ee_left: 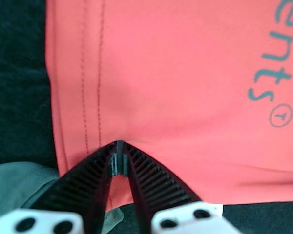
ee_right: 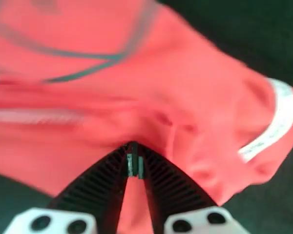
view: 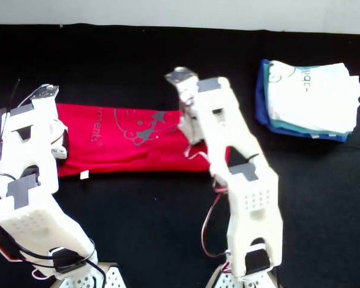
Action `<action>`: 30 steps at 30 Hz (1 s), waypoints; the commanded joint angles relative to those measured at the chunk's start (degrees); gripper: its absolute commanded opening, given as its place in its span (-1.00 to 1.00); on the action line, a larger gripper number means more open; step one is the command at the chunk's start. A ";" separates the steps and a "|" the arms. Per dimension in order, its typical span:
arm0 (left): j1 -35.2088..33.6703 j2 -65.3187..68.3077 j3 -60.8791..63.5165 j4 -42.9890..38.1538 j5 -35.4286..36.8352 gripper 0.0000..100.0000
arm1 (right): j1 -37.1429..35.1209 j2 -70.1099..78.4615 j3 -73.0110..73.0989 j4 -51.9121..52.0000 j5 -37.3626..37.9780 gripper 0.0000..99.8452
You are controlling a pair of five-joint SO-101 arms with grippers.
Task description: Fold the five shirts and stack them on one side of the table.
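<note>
Red shirt (view: 126, 141) in left gripper (ee_left: 119, 156), right gripper (ee_right: 133, 161), left of high view's folded stack (view: 312, 96)

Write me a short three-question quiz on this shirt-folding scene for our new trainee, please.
1. True or false: the red shirt already lies on the folded stack.
2. What colour is the top shirt of the folded stack? A white, B red, C yellow.
3. Which garment do the left tool and the right tool hold?
Key: 1 false; 2 A; 3 the red shirt.
</note>
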 commanded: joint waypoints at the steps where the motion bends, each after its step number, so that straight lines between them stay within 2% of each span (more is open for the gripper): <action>1: 0.75 0.40 0.40 -0.79 0.44 -0.98 | 5.41 1.89 -5.49 -0.75 -0.26 -0.99; 14: 0.75 0.40 0.40 -0.79 0.44 -0.98 | 5.58 2.59 -32.13 19.21 -0.53 -0.99; 16: 0.75 0.40 0.40 -0.79 0.44 -0.98 | 4.44 2.86 -35.03 18.77 -0.53 -0.99; 22: 0.75 0.40 0.48 -0.70 0.44 -0.98 | 0.48 9.80 -33.80 7.60 -0.53 -0.99; 26: 0.75 0.40 0.48 -0.70 0.44 -0.98 | 1.80 17.63 -34.51 6.90 -0.35 -0.99; 30: 0.75 0.40 0.48 -0.70 0.44 -0.98 | 5.41 18.59 -34.59 6.99 -0.53 -0.99</action>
